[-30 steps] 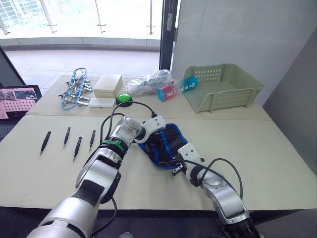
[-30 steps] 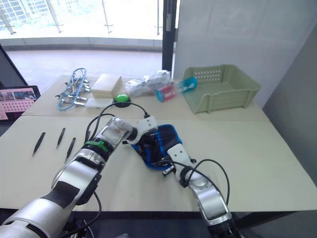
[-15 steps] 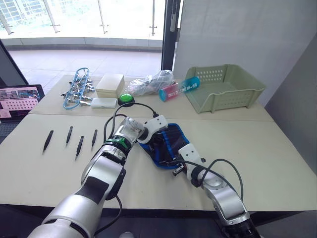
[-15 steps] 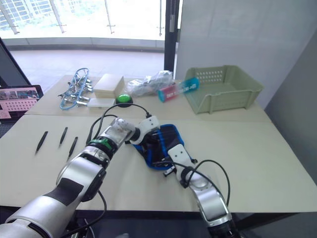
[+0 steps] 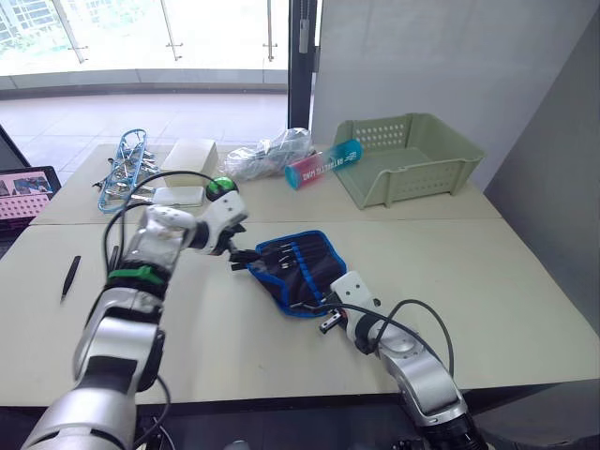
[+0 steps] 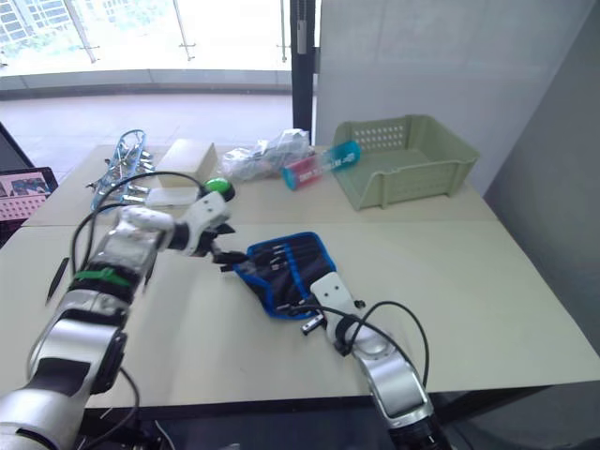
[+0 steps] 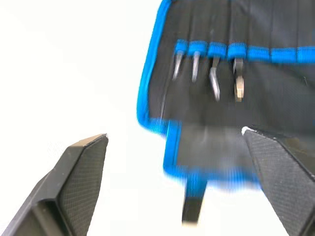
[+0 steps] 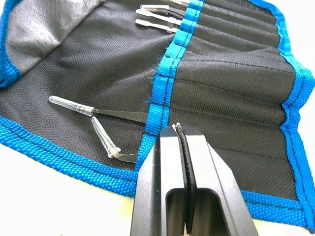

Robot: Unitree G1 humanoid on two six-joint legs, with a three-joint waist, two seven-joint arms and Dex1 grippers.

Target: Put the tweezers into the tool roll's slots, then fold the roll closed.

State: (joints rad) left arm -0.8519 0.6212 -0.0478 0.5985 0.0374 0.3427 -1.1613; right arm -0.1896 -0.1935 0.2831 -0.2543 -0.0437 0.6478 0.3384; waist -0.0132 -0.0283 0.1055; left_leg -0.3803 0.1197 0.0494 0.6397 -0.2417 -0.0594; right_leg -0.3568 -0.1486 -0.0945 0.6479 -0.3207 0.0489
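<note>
- The worktop [image 5: 506, 281] is carrying the roll [image 5: 298, 267], which is lying open near its middle with several tools already sitting in the slots [image 8: 231, 83].
- The right jaws [image 8: 181, 147] are closed flat on the roll's near edge, pinning it in place.
- The left jaws [image 7: 172, 162] are standing wide open and empty just beside the roll's left edge, touching nothing.
- One of the tweezers [image 5: 69, 277] is lying loose far to the left, well apart from the roll.
- The step in hand looks like fetching that piece: the left arm should be gripping it mid-body, tip pointing toward a free slot, while the right is keeping the fabric taut.
- Compared with the earlier frame, the left arm is pulling back off the roll, which it was covering; the camera is also swinging, so the shifted tweezers row is no real move.
</note>
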